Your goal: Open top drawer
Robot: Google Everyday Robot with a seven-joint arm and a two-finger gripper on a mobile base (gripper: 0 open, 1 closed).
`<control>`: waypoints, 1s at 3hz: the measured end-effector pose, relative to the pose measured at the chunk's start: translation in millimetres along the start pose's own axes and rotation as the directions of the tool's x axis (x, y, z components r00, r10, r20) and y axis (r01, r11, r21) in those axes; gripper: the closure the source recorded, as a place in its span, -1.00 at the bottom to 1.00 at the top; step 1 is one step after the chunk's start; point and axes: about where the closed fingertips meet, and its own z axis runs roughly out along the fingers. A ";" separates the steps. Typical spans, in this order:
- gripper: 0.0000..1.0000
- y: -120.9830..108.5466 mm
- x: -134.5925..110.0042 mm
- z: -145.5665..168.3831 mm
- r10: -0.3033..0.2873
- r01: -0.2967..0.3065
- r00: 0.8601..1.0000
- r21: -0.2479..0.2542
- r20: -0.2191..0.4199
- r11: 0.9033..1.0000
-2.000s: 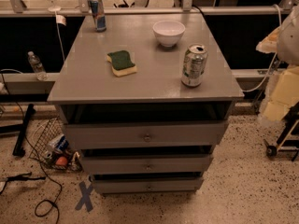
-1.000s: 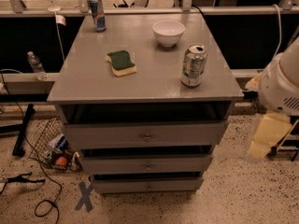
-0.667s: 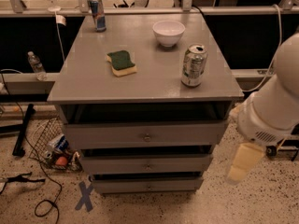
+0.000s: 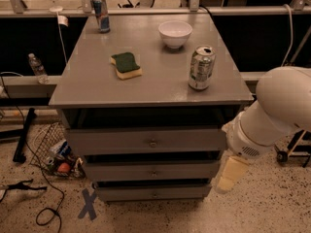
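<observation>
The top drawer (image 4: pixel 121 142) is the widest grey front panel just under the tabletop, with a small round metal knob (image 4: pixel 153 143) at its centre and a dark gap above it. Two narrower grey drawers (image 4: pixel 150 171) sit below it. My white arm (image 4: pixel 277 110) comes in from the right. My cream-coloured gripper (image 4: pixel 228 175) hangs low by the right end of the drawer fronts, level with the lower drawers, right of and below the knob and apart from it.
On the grey tabletop (image 4: pixel 87 89) stand a green-and-yellow sponge (image 4: pixel 126 65), a white bowl (image 4: pixel 175 33), a soda can (image 4: pixel 201 68) and a blue can (image 4: pixel 101 14). A wire basket (image 4: pixel 53 149), cables and a blue tape cross (image 4: pixel 88 204) lie on the floor at left. A wheeled stand (image 4: pixel 291 152) is at right.
My arm has swung in from the right edge, leftward and downward, bringing the gripper down beside the right end of the drawer fronts. The drawers and tabletop objects have not moved.
</observation>
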 end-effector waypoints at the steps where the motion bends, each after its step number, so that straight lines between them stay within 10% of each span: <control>1: -1.00 -0.7 -3.6 8.1 -0.044 0.044 0.999 0.034 0.006 0.998; 3: -1.00 -22.2 -42.3 51.5 -0.269 0.270 0.963 0.170 -0.030 0.948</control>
